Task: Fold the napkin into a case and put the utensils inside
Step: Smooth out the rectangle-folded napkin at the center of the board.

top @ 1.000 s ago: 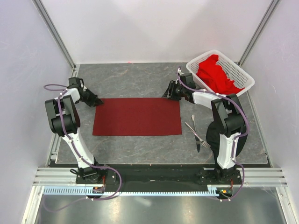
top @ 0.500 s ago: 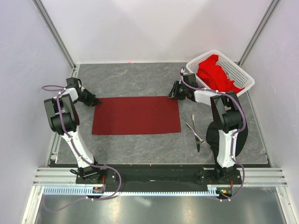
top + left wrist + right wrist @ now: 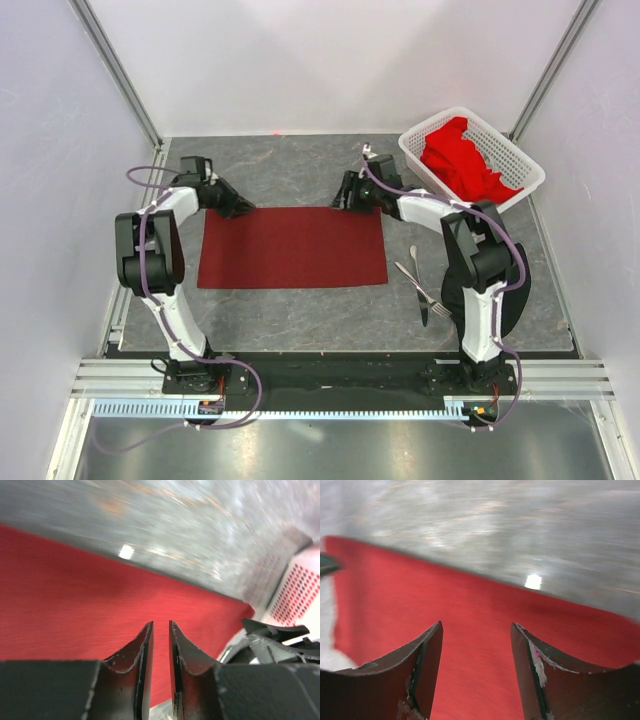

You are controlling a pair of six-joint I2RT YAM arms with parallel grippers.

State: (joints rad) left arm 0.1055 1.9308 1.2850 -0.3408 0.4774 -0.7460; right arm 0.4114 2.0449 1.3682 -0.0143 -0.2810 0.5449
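The napkin (image 3: pixel 292 248) lies flat mid-table, long axis running 9 to 3 o'clock, with the utensils (image 3: pixel 420 285) off its 4 o'clock corner. At its 12 o'clock edge the left gripper (image 3: pixel 243 209) shows a slit-narrow gap and the right gripper (image 3: pixel 340 201) gapes wide — both empty. Uneven pinches could skew the fold.

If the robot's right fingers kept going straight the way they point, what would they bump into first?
Most likely the napkin: the right fingers tilt down over it near its far edge, with nothing in between. Exact depth is hard to judge.
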